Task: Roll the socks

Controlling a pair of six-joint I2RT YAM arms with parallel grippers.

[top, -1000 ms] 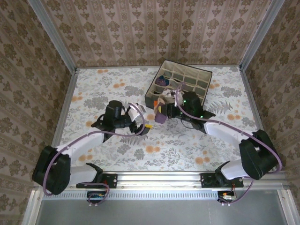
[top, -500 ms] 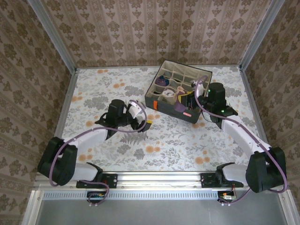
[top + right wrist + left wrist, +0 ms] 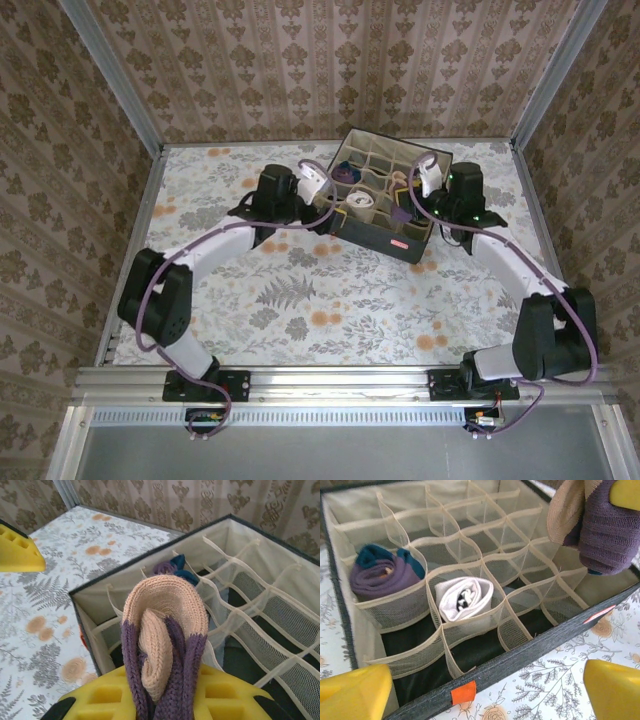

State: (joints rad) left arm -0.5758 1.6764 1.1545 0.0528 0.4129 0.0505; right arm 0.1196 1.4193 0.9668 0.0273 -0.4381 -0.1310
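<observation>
The right pincer point(image 3: 165, 702) is clamped on the rolled purple and tan sock point(image 3: 162, 640) and holds it above the grey box point(image 3: 380, 236), which sits toward 1 o'clock on the counter point(image 3: 300, 300). The left pincer point(image 3: 485, 692) hangs wide open and empty, just beside the box's 9 o'clock side in the overhead view. Two rolls already sit in neighbouring cells: the purple and teal sock point(image 3: 382, 577) and, at its 4 o'clock in the left wrist view, the white sock point(image 3: 464, 597).

The step in hand looks like seating the last roll in a free cell. To do it well, centre the roll over one empty cell, not over a mesh divider. Lower it until the soft walls hug it, and only then let go. Dropped from height, the roll could spring loose or land across two cells. The left pincer is best kept off the box wall, ready to steady it if it slides.
</observation>
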